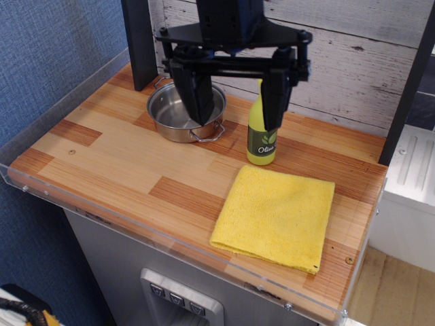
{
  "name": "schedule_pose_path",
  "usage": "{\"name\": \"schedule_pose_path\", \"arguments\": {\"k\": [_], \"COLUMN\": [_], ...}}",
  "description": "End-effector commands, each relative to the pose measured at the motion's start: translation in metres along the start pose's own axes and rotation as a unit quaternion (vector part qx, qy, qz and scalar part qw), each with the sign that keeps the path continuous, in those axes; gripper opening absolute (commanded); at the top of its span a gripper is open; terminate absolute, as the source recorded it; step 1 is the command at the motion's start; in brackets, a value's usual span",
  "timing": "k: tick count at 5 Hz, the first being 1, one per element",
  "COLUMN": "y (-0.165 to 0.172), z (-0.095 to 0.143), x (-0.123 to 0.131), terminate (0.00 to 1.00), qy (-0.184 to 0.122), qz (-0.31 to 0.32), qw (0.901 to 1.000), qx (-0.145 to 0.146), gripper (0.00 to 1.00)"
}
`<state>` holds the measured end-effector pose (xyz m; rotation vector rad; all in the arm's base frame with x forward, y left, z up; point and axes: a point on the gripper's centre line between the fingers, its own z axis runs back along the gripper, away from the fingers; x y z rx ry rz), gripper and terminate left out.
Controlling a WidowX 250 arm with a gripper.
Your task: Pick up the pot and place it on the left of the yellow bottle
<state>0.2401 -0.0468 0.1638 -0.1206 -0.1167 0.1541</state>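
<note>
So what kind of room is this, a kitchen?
Probably a pretend kitchen set up for a robot: a shiny pot and an olive oil bottle stand on a wooden counter, with a yellow cloth nearby.
</note>
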Motion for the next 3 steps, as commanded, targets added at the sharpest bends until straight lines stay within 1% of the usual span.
{"name": "schedule_pose_path", "arguments": {"k": [1,2,3], "y": [-0.0278,-0.0253,-0.0253], "z": [0.0220,0.0295,0.0295], "x": [-0.0253,-0.0316,-0.0316], "terminate": [0.00,0.00,1.00], "qy": [-0.016,-0.020,-0.020], "qz": [-0.082,-0.109,-0.109], "qw": [0.9964,0.9937,0.9937], "qx": [-0.011,-0.017,-0.017], "gripper": [1.00,1.00,1.00]}}
